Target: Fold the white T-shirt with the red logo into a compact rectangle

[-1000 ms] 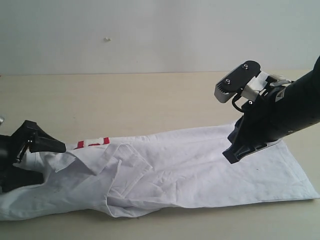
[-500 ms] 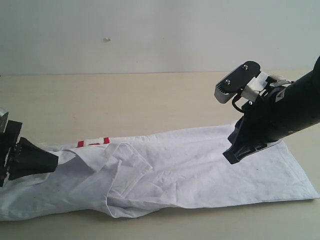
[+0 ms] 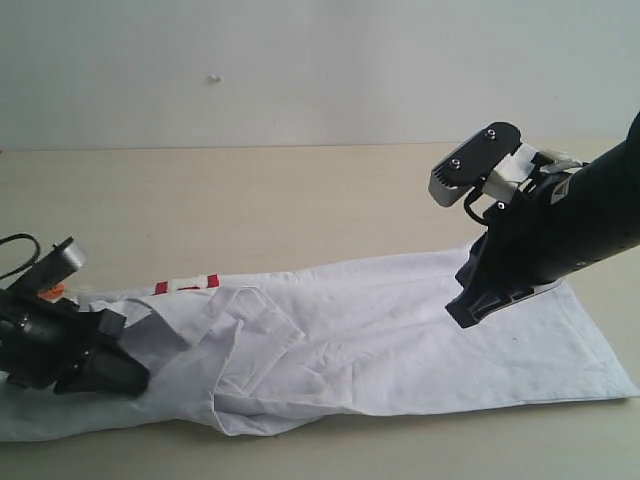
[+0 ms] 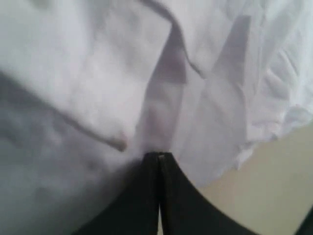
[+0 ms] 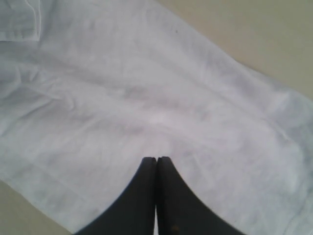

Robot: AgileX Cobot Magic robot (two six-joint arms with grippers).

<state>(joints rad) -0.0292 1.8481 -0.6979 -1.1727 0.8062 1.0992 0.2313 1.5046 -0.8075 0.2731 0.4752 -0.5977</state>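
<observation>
The white T-shirt (image 3: 380, 335) lies stretched out as a long, creased strip across the front of the table. A short piece of the red logo (image 3: 186, 285) peeks out at its far edge, left of centre. My left gripper (image 3: 138, 381) lies low on the shirt's left end. In the left wrist view its fingers (image 4: 159, 155) are shut, and a fold of white cloth (image 4: 161, 98) runs from their tips. My right gripper (image 3: 466, 313) hangs shut over the shirt's right part. Nothing is between its tips (image 5: 156, 159), which have smooth cloth (image 5: 146, 98) under them.
The beige table (image 3: 300, 200) runs back to a pale wall. Its front strip (image 3: 420, 450) shows bare below the shirt. A loose flap (image 3: 255, 320) is bunched near the shirt's middle. A speck of orange (image 3: 48, 292) shows beside the left arm.
My left gripper has swung round and moved sideways low over the shirt's left end, and the raised cloth there has sunk. The right arm has not moved.
</observation>
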